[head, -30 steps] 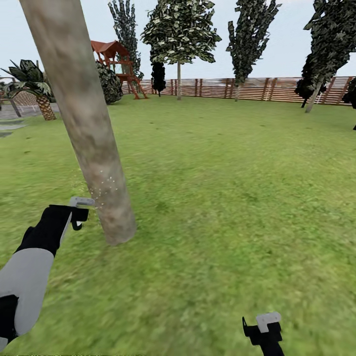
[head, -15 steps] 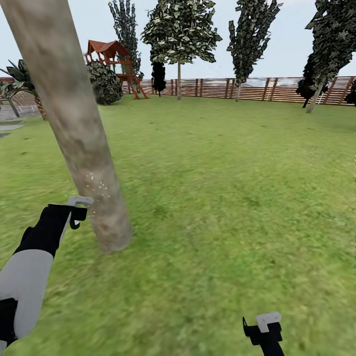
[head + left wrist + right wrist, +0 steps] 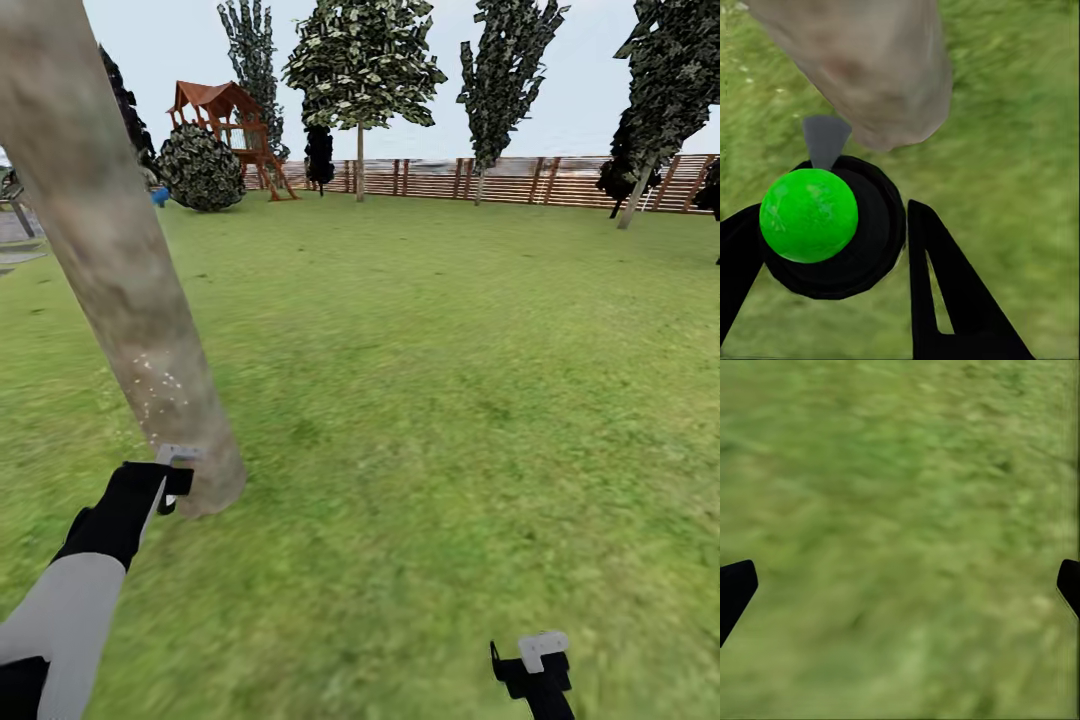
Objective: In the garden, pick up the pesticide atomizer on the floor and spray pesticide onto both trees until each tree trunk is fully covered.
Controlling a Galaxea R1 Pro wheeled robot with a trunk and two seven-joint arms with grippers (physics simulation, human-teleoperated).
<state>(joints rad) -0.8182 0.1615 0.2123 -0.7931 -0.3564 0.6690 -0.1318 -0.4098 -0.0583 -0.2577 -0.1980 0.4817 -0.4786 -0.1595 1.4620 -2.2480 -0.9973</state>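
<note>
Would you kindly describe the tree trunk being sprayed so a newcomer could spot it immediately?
On the lawn inside the wooden fence, look nearest the camera on the left. The tree trunk leans there, thick, bare, mottled grey-brown, with white specks low down, unlike the slim dark trees by the fence.

Blotchy green grass floor (image 3: 450,400), thick leaning tree trunk (image 3: 110,270) rooted in it, slim trees (image 3: 362,70) farther off.

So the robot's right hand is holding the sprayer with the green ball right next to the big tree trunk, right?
Not quite: it is the left gripper that holds the atomizer with the green ball, as the left wrist view shows. The right gripper is open over bare grass. The atomizer is indeed right next to the tree trunk.
</note>
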